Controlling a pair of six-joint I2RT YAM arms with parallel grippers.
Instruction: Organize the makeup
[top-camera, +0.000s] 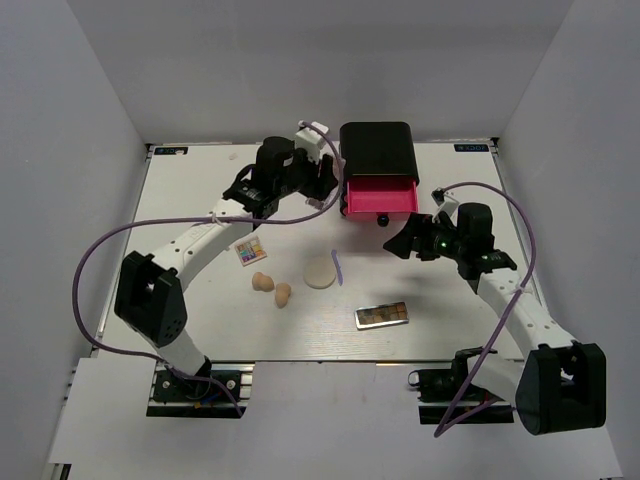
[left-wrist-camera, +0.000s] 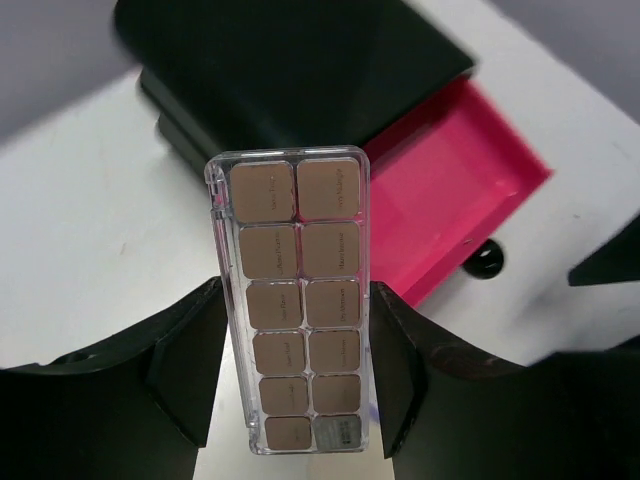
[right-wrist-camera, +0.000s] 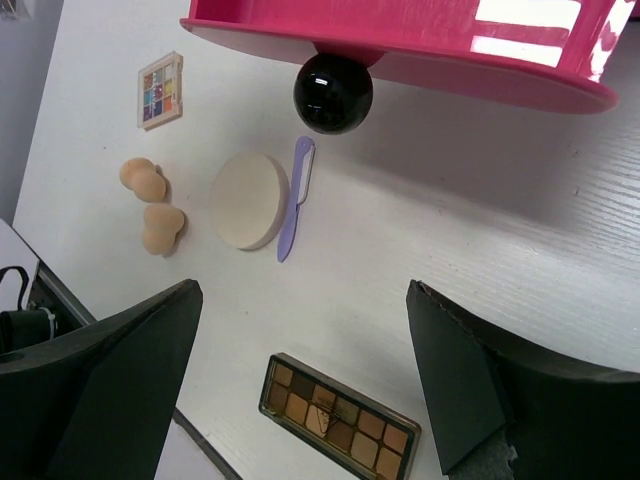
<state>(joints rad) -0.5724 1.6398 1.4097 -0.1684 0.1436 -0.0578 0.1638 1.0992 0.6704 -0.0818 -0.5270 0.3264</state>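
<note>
My left gripper (left-wrist-camera: 295, 375) is shut on a clear slim palette of brown squares (left-wrist-camera: 295, 300), held in the air left of the open pink drawer (left-wrist-camera: 440, 200) of the black box (top-camera: 378, 148). In the top view the left gripper (top-camera: 322, 180) is beside the drawer (top-camera: 380, 197). My right gripper (right-wrist-camera: 305, 375) is open and empty just right of the drawer's black knob (right-wrist-camera: 333, 92). On the table lie a dark-framed brown palette (top-camera: 383, 316), a round cream puff (top-camera: 320, 272), a thin purple stick (top-camera: 337, 266), two peach sponges (top-camera: 272, 287) and a tiny colourful palette (top-camera: 249, 251).
The black box stands at the back centre of the white table (top-camera: 200, 190). Grey walls close in the table on three sides. Purple cables loop from both arms. In the right wrist view the dark-framed palette (right-wrist-camera: 340, 415) lies between and below my fingers.
</note>
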